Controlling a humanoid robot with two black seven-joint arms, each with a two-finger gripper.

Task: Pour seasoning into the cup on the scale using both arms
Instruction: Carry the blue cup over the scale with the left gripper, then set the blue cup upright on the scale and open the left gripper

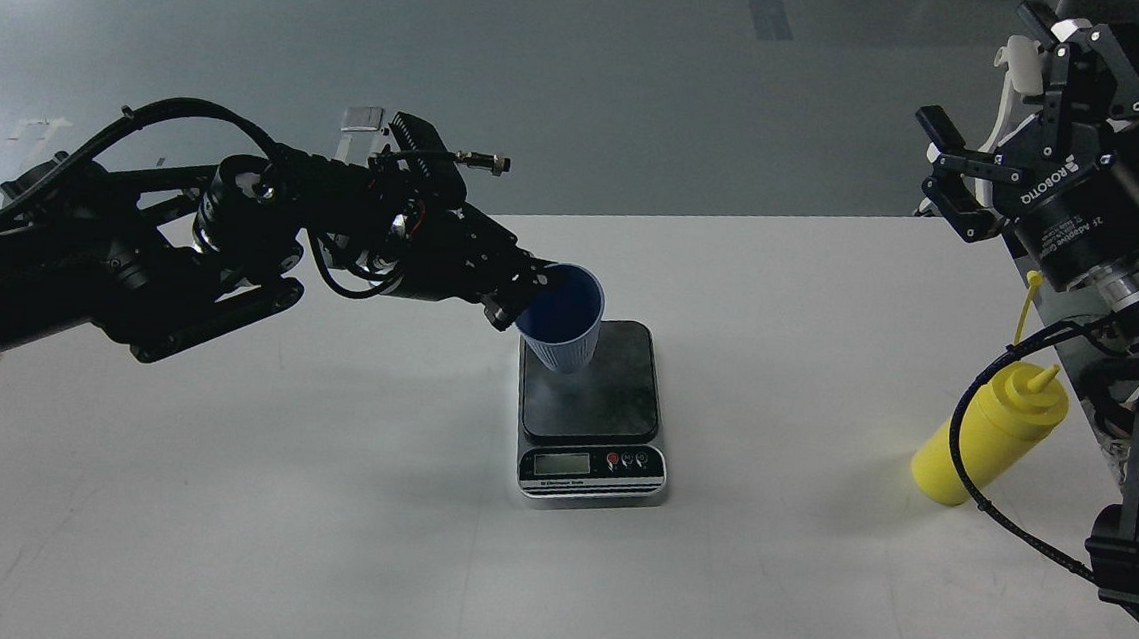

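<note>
— Blue plastic first: where is the cup [561, 319] in the head view?

— Near the middle of the white table [313, 542], over the dark plate of the scale [592, 401], toward the plate's ten o'clock corner. It tilts, mouth up and to eleven o'clock. Whether its base touches the plate I cannot tell.

— What has hold of it?

— The left gripper [521, 291], reaching in from nine o'clock. Its fingers are clamped on the cup's rim at the nine o'clock side, one finger inside the mouth and one outside.

— And the scale's front?

— It faces six o'clock, with an LCD display and three small buttons, nothing covering them.

— The seasoning?

— The yellow squeeze bottle [987, 434] stands on the table at about three o'clock from the scale, well apart from it, close to the table's right edge. Its nozzle points up and its thin yellow strap rises above the cap.

— Anything in front of it?

— A black cable [966, 458] from the right arm curves across the bottle's body. More arm hardware crowds the frame just to its right.

— The right gripper [950, 181]?

— High at two o'clock, above the table's far right corner, well clear of the bottle. Its fingers are spread and hold nothing.

— Beyond the table?

— Grey floor [586, 80].
</note>
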